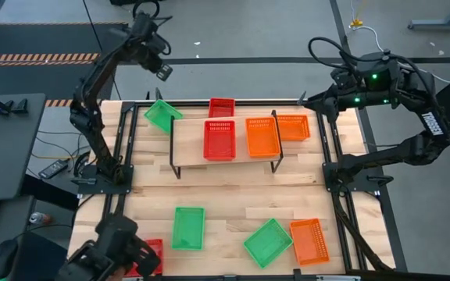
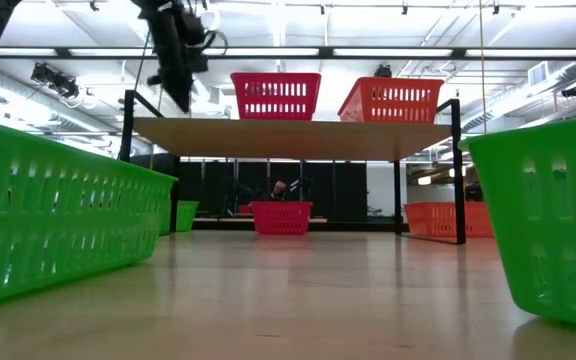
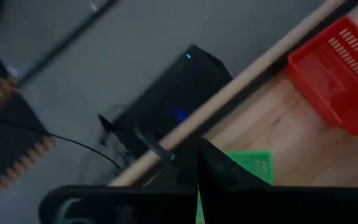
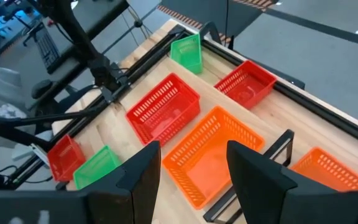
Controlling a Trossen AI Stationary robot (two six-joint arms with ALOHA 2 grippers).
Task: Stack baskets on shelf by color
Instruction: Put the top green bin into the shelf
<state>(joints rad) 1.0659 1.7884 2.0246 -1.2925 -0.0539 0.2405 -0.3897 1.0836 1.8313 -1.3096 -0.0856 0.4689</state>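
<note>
While left gripper (image 1: 163, 72) hovers far-left, shut, descend squarely onto angled green basket (image 1: 162, 116); right gripper (image 4: 188, 163) spread, empty.

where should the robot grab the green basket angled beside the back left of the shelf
Grip the raised rim of the green basket, coming from above. It sits flat on the table beside the shelf, so its wall sticks up free for one finger inside and one outside. The left gripper is nearest, probably the better choice; the right gripper hangs behind the shelf's other end.
</note>
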